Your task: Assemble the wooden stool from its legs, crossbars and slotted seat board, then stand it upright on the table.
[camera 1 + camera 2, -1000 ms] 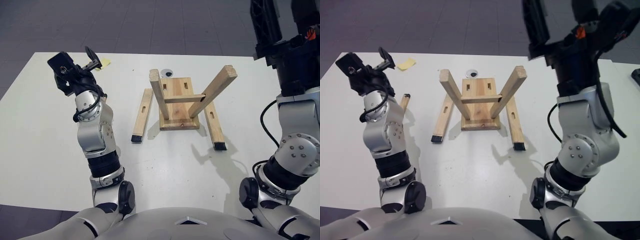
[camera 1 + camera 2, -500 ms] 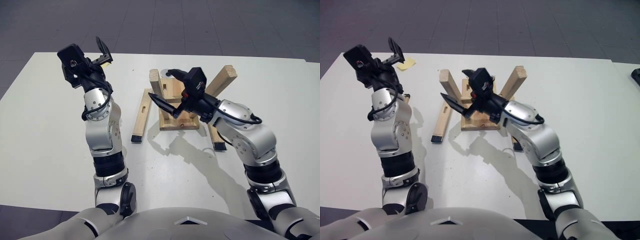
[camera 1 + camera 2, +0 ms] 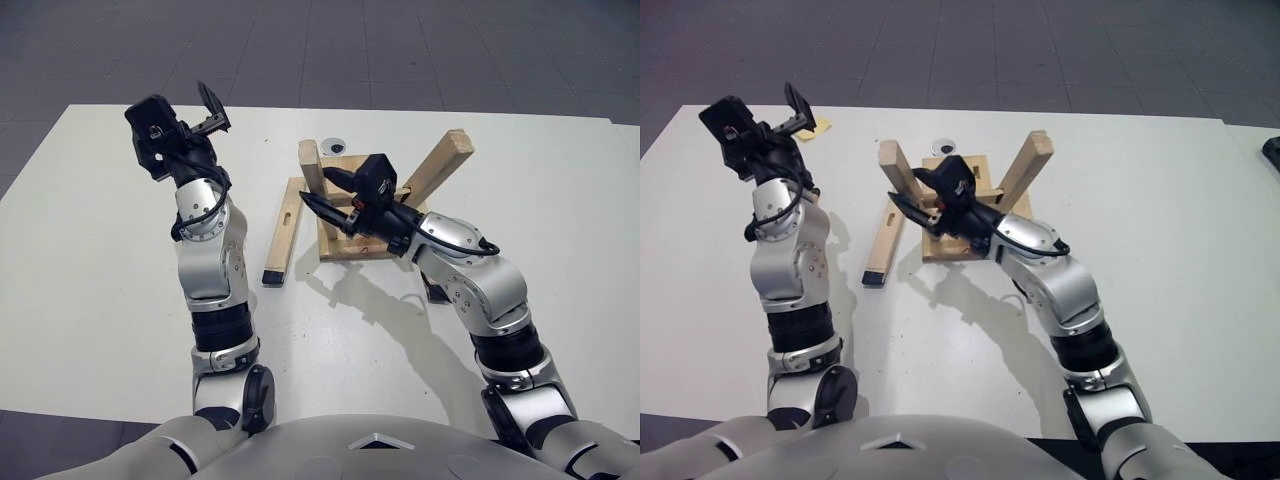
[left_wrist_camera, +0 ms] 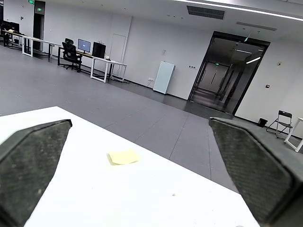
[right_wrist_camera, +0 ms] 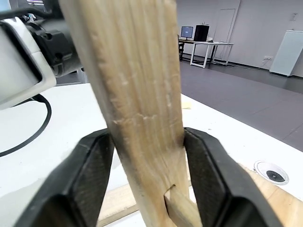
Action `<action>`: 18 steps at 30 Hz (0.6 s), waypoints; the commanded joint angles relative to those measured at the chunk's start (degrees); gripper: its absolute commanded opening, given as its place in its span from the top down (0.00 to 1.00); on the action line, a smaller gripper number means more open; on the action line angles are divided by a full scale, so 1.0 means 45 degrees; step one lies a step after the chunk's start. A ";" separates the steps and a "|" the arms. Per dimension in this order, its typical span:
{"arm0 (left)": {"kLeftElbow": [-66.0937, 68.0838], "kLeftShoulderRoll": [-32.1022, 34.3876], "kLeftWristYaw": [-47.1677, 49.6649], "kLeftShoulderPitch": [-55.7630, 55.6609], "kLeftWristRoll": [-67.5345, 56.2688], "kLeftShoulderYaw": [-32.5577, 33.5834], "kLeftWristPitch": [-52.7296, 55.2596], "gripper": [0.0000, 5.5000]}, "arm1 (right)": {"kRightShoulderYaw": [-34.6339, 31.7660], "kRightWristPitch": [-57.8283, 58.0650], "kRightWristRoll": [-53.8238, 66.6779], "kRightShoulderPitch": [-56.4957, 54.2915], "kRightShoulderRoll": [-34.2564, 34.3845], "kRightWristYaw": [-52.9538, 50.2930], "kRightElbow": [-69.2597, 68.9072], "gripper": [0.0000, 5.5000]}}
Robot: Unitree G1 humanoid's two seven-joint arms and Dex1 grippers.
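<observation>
The slotted seat board (image 3: pixel 357 240) lies flat on the white table (image 3: pixel 100 260). Two legs stand up from it, a left leg (image 3: pixel 309 160) and a leaning right leg (image 3: pixel 445 160). A crossbar (image 5: pixel 182 213) enters the left leg. My right gripper (image 3: pixel 322 188) is shut on that left leg (image 5: pixel 142 109), with one finger (image 5: pixel 92 179) pressed against each side. Two loose legs lie flat, one to the left of the board (image 3: pixel 283 230) and one to the right (image 3: pixel 436 283), partly under my right arm. My left gripper (image 3: pixel 210 113) hangs open and empty above the table's far left.
A yellow note (image 4: pixel 123 157) lies near the far left edge, just beyond my left gripper. A round cable hole (image 3: pixel 334 146) sits behind the seat board. The near half of the table is bare white surface.
My right arm swung down from high on the right to the stool, and its fingers came around the left upright leg. My left arm drifted slightly to the right.
</observation>
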 commanded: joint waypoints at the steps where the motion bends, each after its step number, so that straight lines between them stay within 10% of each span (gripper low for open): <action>1: 0.0274 -0.0027 0.0058 0.0036 0.0047 -0.0073 0.0051 0.02 | -0.0509 -0.0376 0.0331 -0.0017 -0.1277 0.1922 0.0229 0.60; 15: 0.0624 0.0243 -0.1066 -0.0208 0.0028 -0.1186 0.1020 0.02 | -0.2095 -0.2730 0.0668 -0.1047 -0.4783 0.7852 0.3134 0.63; 18: 0.0397 0.0298 -0.1390 -0.0228 -0.0019 -0.1410 0.1032 0.02 | -0.2831 -0.2636 0.1258 -0.0854 -0.4446 0.7285 0.2417 0.51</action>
